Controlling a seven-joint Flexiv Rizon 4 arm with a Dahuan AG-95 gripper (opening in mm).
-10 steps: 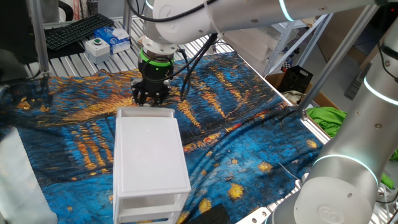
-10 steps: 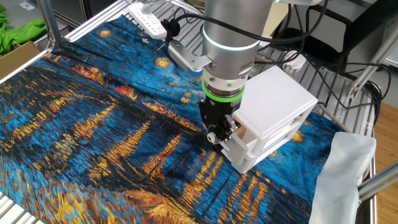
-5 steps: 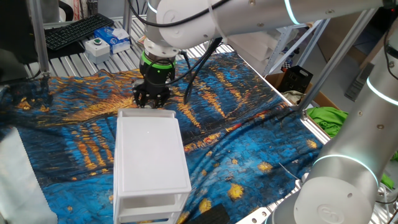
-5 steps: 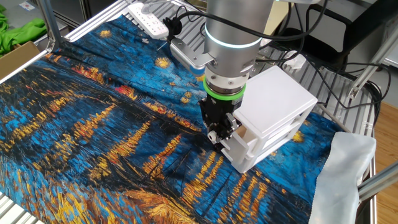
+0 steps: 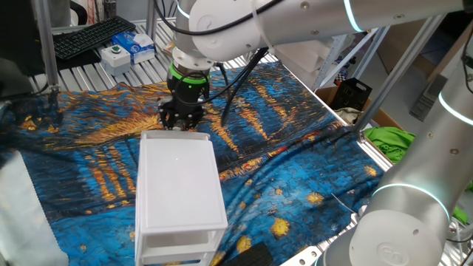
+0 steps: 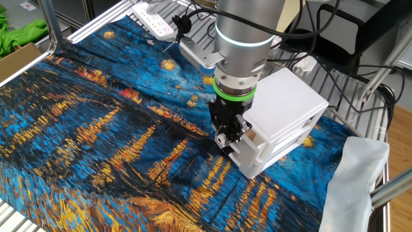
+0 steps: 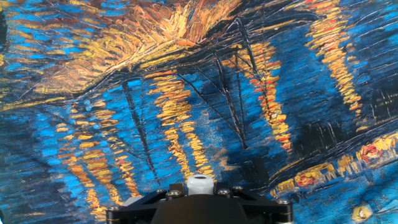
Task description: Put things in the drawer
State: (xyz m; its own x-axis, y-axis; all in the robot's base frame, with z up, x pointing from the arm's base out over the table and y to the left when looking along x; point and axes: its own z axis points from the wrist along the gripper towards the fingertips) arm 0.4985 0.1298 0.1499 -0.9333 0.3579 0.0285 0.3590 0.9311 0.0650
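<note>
The other fixed view shows the black two-finger gripper [image 6: 230, 134] of the white Flexiv arm pressed against the front of the small white box-shaped plastic cabinet [image 6: 283, 109], level with its shallow white top drawer [image 6: 248, 136], which looks pulled out only slightly. The cabinet stands on a blue-and-gold painted cloth [image 6: 96, 148] covering the table. How far the fingers are spread, and whether they hold the drawer's edge, cannot be told; the hand view shows only cloth. The small light-tan wooden cube seems to show inside the top drawer.

Risks, as a judgement: the cabinet is light and sits on wrinkled fabric, so a pull on the drawer front could drag the whole cabinet along or tip it instead of sliding the tray. A shallow grip could also slip off the front.

Against half a second and one second earlier, the gripper sits marginally nearer the cabinet and the arm's upper links have shifted slightly, seen best from one fixed view [image 5: 182, 117]; the cabinet itself stays put.
</note>
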